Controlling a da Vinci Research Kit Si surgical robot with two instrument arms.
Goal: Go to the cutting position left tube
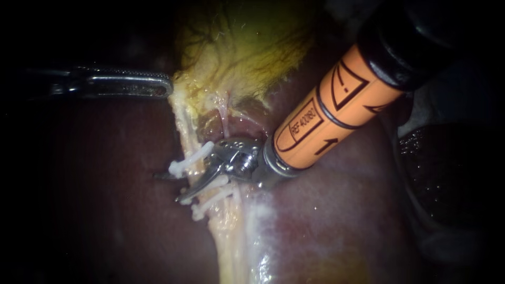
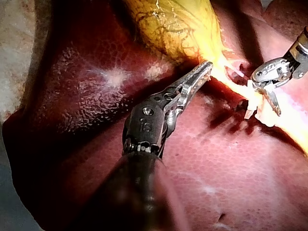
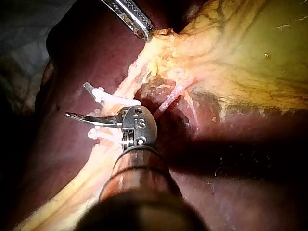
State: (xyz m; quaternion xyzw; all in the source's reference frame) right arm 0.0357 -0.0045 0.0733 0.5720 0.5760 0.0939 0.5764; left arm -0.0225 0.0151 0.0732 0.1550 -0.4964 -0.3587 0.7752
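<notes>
Left instrument (image 1: 166,87) jaws clamped on gallbladder (image 1: 247,47) edge. Right instrument (image 1: 169,186) blades stood apart, straddling the left tube (image 1: 184,128) between white clips (image 1: 190,159)

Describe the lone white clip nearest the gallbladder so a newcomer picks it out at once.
Start at the yellow gallbladder and follow the pale strip of tissue running down from it across the dark liver. Where the right instrument, orange-sleeved, spreads its open blades, the clip lies by the blade nearer the gallbladder. It sits alone; the other white clips lie together beyond the blades.
</notes>
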